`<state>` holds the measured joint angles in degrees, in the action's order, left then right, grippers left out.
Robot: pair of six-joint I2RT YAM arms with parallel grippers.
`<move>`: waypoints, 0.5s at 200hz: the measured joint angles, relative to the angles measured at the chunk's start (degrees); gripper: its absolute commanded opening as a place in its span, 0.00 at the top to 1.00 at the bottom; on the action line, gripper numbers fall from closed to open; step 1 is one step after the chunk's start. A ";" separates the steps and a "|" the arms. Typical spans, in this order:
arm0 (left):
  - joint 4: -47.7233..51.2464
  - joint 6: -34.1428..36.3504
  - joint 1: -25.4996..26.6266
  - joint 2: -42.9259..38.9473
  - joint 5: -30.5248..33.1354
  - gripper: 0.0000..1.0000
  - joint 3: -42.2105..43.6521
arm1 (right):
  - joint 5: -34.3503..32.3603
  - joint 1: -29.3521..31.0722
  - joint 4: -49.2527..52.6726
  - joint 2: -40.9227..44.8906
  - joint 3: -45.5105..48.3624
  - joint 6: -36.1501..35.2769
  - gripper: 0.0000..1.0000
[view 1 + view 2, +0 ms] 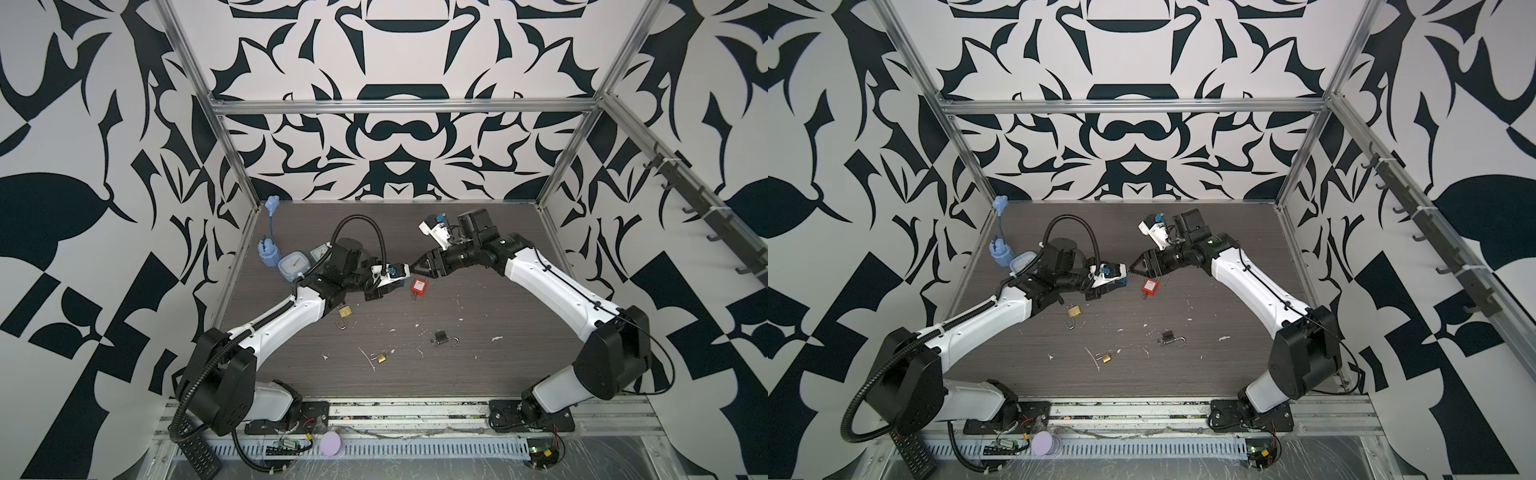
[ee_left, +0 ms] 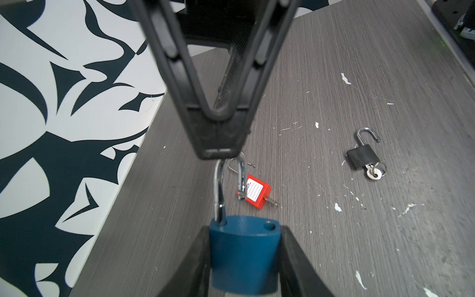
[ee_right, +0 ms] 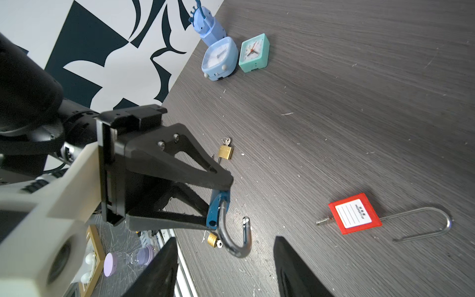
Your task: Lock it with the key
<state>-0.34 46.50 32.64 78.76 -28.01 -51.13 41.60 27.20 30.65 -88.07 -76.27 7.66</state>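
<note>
Blue painted metal fills my left claw (image 2: pixel 244 231). It is pinched tight on the body of a blue padlock (image 2: pixel 243 257), one finger on each narrow side, and holds it above the table (image 2: pixel 334 77). The padlock's steel shackle (image 2: pixel 218 185) stands swung open, with one leg seated in the body and the free leg clear of its hole. My right claw (image 3: pixel 226 237) faces it tip to tip with its fingers spread, and the bend of that shackle lies between them. I cannot tell whether either finger touches it. The padlock's keyhole end is hidden between my left fingers.

Just beyond the two claws a red padlock (image 3: pixel 354 213) lies flat on the dark wood-grain table. A key (image 3: pixel 324 220) sticks out of one end and a long shackle (image 3: pixel 448 223) loops from the other. Nearer my bases lie three more locks:
- a black padlock (image 2: pixel 361 155), its shackle open and a ring of keys (image 2: pixel 374 173) in it
- a brass padlock (image 3: pixel 225 152) with a small key (image 3: pixel 226 141)
- a smaller brass padlock (image 3: pixel 212 239)

By the left wall stand a light blue alarm clock (image 3: pixel 219 57) and a teal clock (image 3: pixel 254 52), just beside each other.
</note>
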 measured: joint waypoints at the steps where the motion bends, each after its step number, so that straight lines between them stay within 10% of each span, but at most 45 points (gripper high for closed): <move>1: 0.00 0.00 0.00 0.02 0.00 1.00 0.00 | 0.02 0.02 0.00 0.00 0.00 -0.07 0.43; 100: 0.63 -0.22 0.00 0.83 -0.79 1.00 0.00 | 0.76 0.92 0.00 -0.17 0.02 -1.07 0.58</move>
<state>0.30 46.28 32.64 79.59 -28.80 -51.13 42.37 28.12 30.65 -88.25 -76.25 6.59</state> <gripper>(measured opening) 0.396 0.424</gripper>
